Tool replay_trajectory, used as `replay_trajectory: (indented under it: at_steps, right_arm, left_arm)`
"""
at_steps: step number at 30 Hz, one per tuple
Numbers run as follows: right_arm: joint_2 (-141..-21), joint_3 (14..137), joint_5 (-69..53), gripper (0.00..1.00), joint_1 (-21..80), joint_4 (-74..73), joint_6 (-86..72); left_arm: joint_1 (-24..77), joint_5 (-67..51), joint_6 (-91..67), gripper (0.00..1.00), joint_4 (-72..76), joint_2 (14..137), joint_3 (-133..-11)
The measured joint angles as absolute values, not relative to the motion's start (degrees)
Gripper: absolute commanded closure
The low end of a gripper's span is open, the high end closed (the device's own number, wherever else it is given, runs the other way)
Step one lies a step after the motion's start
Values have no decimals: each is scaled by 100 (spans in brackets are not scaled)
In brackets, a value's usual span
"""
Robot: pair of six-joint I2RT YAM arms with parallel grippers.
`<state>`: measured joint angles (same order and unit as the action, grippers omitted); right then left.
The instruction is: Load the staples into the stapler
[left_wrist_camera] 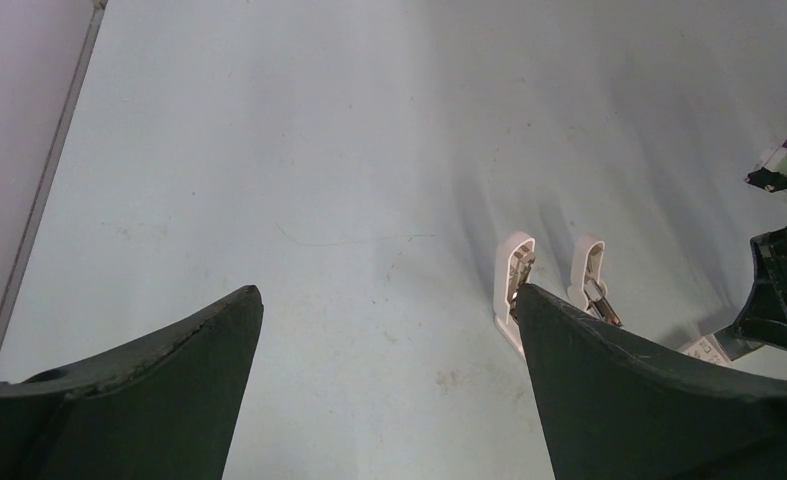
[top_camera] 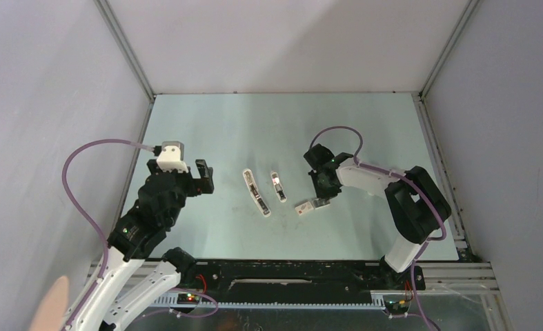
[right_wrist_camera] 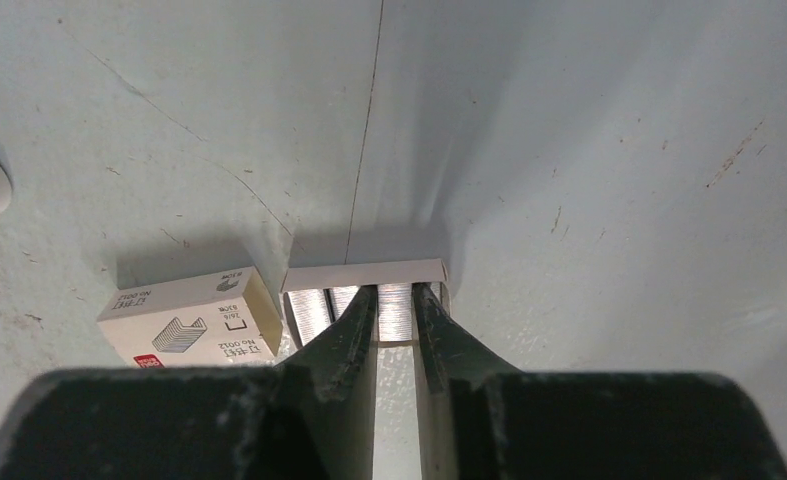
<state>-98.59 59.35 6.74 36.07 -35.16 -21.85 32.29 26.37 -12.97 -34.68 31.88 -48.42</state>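
Grey staples (right_wrist_camera: pixel 314 315) | strip sits between right pincer (right_wrist_camera: pixel 396 292) tips, narrow, grip unclear | left pincer (left_wrist_camera: pixel 387 290) wide

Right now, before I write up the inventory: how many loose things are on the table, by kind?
Stapler pieces: 2
Box: 1
Staple tray: 1
Total: 4

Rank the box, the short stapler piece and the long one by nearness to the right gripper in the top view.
1. The box, right beside the right gripper, on its centre side.
2. The short stapler piece, mid-table.
3. The long stapler piece, just beyond it, farthest left.
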Motion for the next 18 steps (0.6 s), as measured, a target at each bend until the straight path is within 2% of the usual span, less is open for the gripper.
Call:
replay_trajectory:
  at_steps: [10, 18]
  right_arm:
    - [-9734, 5942, 781, 88, 3789, -3607, -2102]
    - [-8901, 5942, 797, 90, 4016, -3612, -2095]
  left_arm:
    - [3183, 2611, -1297, 0, -3454, 3186, -4842]
    - [3159, 2547, -1297, 0, -3437, 3170, -4836]
